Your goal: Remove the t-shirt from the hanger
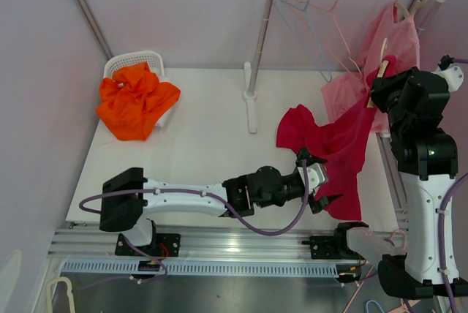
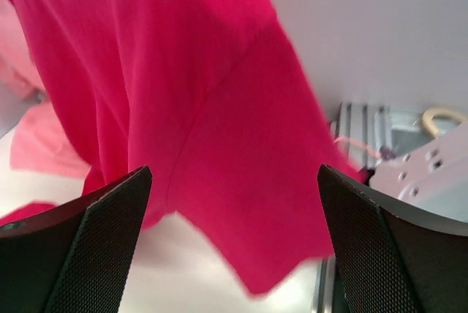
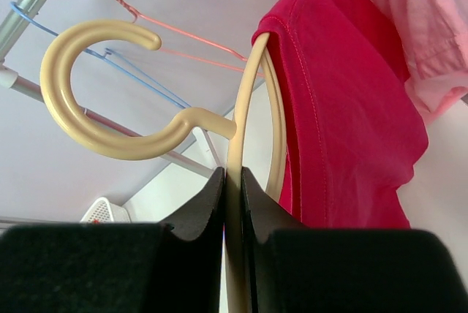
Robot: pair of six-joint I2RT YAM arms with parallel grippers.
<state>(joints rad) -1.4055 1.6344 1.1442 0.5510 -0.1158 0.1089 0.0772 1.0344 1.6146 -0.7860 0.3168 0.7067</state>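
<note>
In the top view, the red t-shirt [image 1: 338,145] is seen hanging from the cream hanger [image 1: 382,53] at 2 o'clock, with its lower part spread toward the left end effector [image 1: 319,181] above the counter [image 1: 205,145].

In the left wrist view, that end effector's fingers are held wide apart. The hem lies just beyond them and is not gripped.

In the right wrist view, the right end effector [image 3: 232,181] is clamped on the hanger's neck. One shoulder of the shirt is hooked over the hanger's arm at 1 o'clock.

Removal is judged unfinished: the shirt is not yet gripped or pulled off.
</note>
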